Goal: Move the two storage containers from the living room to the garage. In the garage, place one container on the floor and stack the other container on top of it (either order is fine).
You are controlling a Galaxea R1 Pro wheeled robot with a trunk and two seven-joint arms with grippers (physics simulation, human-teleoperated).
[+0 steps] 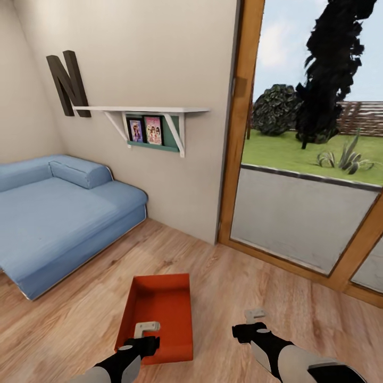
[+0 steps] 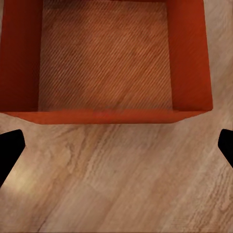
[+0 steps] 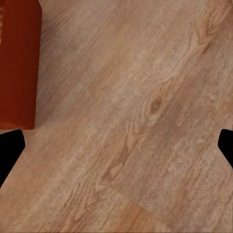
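While the red-orange open-topped plastic bin (image 1: 157, 314) lies on the light wood-plank floor (image 1: 213, 276) near the blue sofa (image 1: 53, 213), pickup is beginning; both spread-wide, empty grippers, left (image 1: 147, 327) and right (image 1: 254, 315), must close in and grasp its walls.

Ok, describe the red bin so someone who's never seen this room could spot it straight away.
Find the blue sofa under the dark letter N. On the wood floor in front of it, between sofa and glass door, lies the bin. It is the one red-orange thing there: shallow, open-topped, rectangular.
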